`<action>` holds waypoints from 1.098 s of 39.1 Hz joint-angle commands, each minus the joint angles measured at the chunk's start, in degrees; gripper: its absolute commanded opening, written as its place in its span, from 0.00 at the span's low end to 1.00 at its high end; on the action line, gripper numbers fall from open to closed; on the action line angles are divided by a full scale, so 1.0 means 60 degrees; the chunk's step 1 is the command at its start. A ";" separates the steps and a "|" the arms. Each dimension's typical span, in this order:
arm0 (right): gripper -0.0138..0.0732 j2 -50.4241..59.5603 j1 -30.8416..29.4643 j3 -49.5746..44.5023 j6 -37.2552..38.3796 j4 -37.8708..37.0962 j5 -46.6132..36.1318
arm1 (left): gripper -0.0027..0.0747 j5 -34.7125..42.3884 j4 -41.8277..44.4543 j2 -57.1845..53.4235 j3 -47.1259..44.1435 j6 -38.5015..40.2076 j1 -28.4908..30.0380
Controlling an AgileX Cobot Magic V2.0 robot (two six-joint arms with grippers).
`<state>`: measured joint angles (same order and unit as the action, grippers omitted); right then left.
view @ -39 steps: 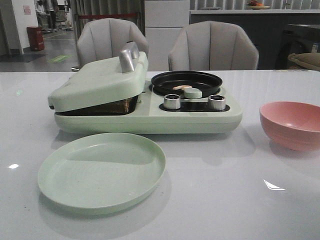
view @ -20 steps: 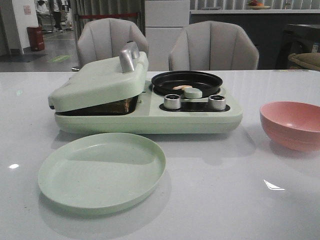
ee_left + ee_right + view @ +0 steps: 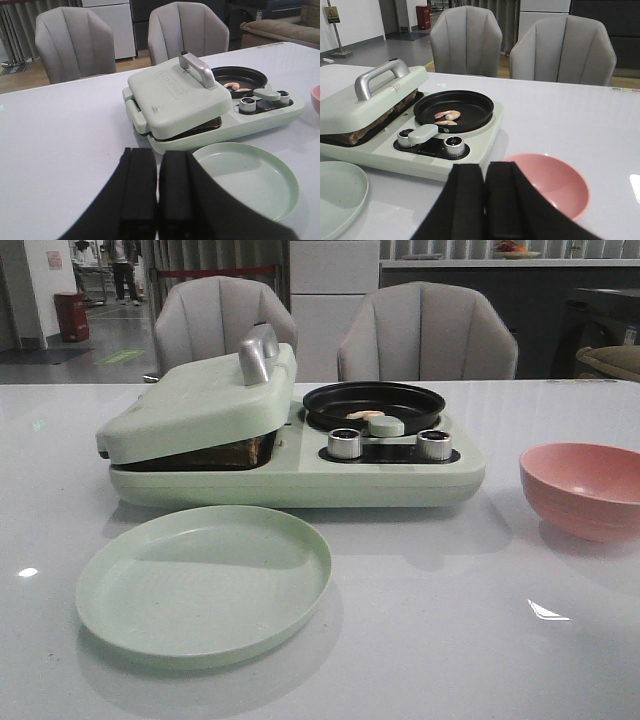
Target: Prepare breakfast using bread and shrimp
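Shrimp [image 3: 446, 116]: two small curled orange-pink pieces lying in the black pan [image 3: 454, 110], toward its near-left side; upper middle of the front view.
Bread [image 3: 375, 125]: only a brown edge shows, pressed under the tilted lid [image 3: 200, 400] of the pale green cooker [image 3: 300, 480], left of the pan.
Lid handle [image 3: 256, 353]: silver, standing on top of the lid.
Knobs: two silver dials [image 3: 344, 444] with a flat green pan handle [image 3: 386, 426] between them, in front of the pan.
Green plate [image 3: 205, 583]: bare, lower left of the front view, just before the cooker.
Pink bowl [image 3: 584, 490]: right edge of the front view, apart from the cooker.
Table [image 3: 450, 620]: glossy grey-white.
Left gripper [image 3: 156, 192]: fingers pressed together, gripping nothing.
Right gripper [image 3: 483, 200]: fingers pressed together, gripping nothing.
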<state>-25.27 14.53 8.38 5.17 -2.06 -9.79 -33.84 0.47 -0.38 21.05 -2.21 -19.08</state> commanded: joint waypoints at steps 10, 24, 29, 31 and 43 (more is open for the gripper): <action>0.31 -0.0008 0.0018 0.0264 -0.0047 -0.0031 -0.0697 | 0.18 0.0765 -0.0078 -0.0122 0.0190 0.0109 0.0025; 0.31 -0.0008 0.0018 0.0264 -0.0047 -0.0031 -0.0697 | 0.18 0.3635 -0.0007 -0.0122 -0.1679 0.0109 0.0459; 0.31 -0.0008 0.0018 0.0264 -0.0047 -0.0031 -0.0697 | 0.18 0.5045 -0.0007 -0.0122 -0.2610 0.0255 0.1063; 0.31 -0.0008 0.0018 0.0264 -0.0047 -0.0031 -0.0697 | 0.18 0.5494 0.0064 -0.0122 -0.2934 0.0609 0.1319; 0.31 -0.0008 0.0018 0.0264 -0.0047 -0.0031 -0.0697 | 0.18 0.6408 0.0207 -0.0131 -0.3763 0.1856 0.2309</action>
<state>-25.27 14.53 8.38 5.17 -2.06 -9.65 -0.43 1.62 -0.38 -0.37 7.82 -5.52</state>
